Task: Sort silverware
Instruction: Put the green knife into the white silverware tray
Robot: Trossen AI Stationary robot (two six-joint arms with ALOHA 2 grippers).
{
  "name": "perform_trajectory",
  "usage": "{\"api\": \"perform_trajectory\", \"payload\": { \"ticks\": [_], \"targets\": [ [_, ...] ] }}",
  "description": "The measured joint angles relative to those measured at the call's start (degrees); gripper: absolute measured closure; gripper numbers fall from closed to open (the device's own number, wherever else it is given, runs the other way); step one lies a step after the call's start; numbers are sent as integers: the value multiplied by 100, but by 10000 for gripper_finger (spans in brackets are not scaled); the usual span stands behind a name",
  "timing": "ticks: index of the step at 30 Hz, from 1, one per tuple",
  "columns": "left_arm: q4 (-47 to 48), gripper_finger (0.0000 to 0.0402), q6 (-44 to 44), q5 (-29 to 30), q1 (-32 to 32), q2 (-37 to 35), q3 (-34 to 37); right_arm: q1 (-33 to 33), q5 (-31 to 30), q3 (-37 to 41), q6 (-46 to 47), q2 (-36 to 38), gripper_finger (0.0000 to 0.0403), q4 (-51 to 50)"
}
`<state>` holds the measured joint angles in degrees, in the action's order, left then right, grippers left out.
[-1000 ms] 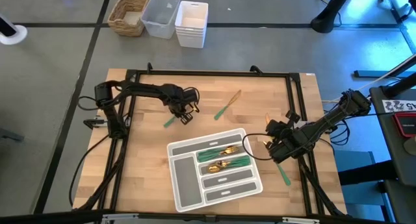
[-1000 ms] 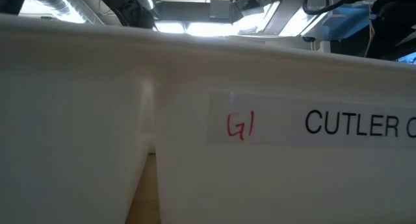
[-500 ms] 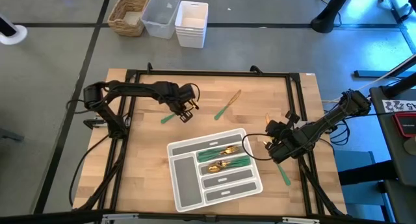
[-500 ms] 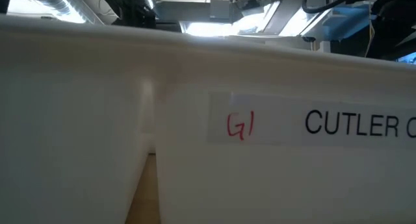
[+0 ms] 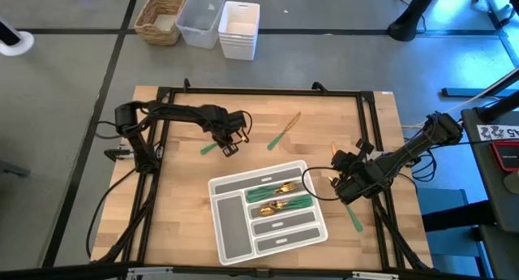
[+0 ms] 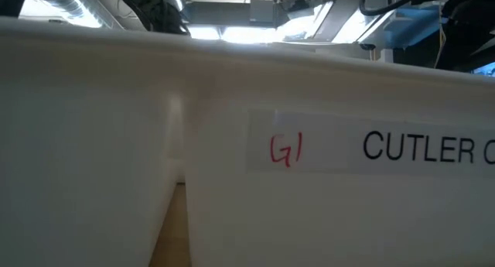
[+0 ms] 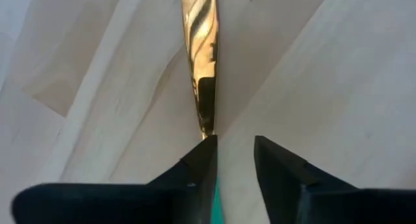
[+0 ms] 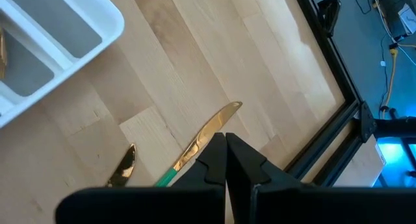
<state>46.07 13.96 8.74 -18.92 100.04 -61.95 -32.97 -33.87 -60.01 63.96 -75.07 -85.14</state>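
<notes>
Left gripper [image 5: 229,141] is still over the green-handled knife [image 5: 212,147] on the worktop, fingers a little apart around it, not gripping | right gripper [image 5: 347,183] pinched closed, waiting | pick-up comes next, we think

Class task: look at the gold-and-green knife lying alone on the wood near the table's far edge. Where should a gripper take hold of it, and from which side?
Grip the knife on its slim green handle, coming straight down from above with the fingers set across its width. It lies flat and diagonal on the bare table, nothing touching it, and the handle probably seats better than the blade.
</notes>
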Motion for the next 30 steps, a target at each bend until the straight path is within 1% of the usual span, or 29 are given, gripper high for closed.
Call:
{"api": "perform_trajectory", "payload": {
  "ticks": [3,6,8,12,16,20,24,30],
  "targets": [
    [6,290,10,81,0,77,0,0,39,0,-172,17,402,-25],
    [3,287,95,208,-27,80,0,0,296,-16,-590,187,402,-32],
    [8,287,194,273,-79,80,-1,-2,302,-73,-668,338,402,-2],
    [-32,286,209,286,-193,80,34,-2,238,-127,-764,740,402,0],
    [-1,286,211,142,-257,80,199,-2,80,-127,-804,1218,402,-8],
    [-14,286,211,111,-258,80,362,0,26,-127,-1156,1796,402,54],
    [-139,286,197,111,-258,80,448,-1,-74,-129,-1620,2447,402,459],
    [-414,286,52,111,-256,47,593,0,-230,-84,-2487,3377,402,1587]
  ]
}}
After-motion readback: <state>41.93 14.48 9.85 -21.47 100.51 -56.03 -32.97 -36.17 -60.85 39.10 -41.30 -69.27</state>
